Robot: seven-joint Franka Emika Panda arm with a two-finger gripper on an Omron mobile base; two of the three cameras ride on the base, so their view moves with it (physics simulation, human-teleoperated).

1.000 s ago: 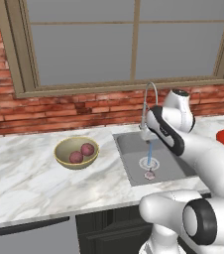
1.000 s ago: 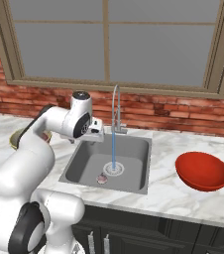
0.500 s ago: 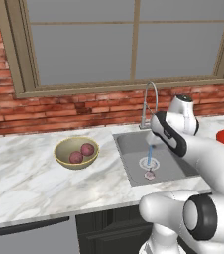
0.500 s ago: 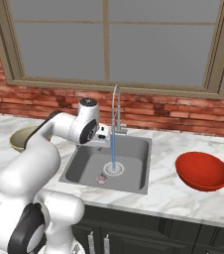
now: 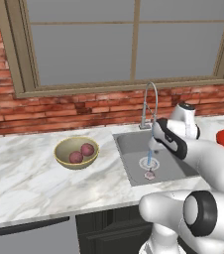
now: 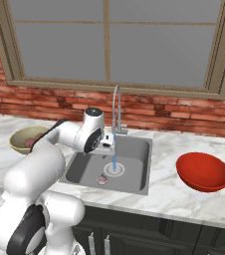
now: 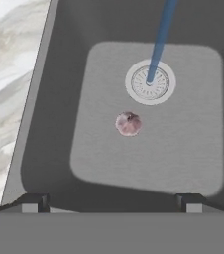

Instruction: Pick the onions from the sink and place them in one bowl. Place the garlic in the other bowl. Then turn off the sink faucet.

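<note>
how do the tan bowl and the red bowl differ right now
The deep yellowish-tan bowl holds two reddish-purple onions, while the shallow bright red bowl is empty. The tan one sits left of the grey metal sink, the red one right of it. Both are round and rest on the marble counter.

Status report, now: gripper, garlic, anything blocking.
Gripper open, empty, over the sink. Garlic on basin floor beside drain, untouched. Water stream running nearby; path down looks clear.

Two reddish-purple onions (image 5: 82, 153) sitting in tan bowl (image 5: 60, 157) on counter. Pale garlic (image 7: 129, 123) lying on sink (image 7: 49, 124) floor nr drain. Red bowl (image 6: 204, 180) sitting empty. Faucet (image 6: 116, 107) running.
</note>
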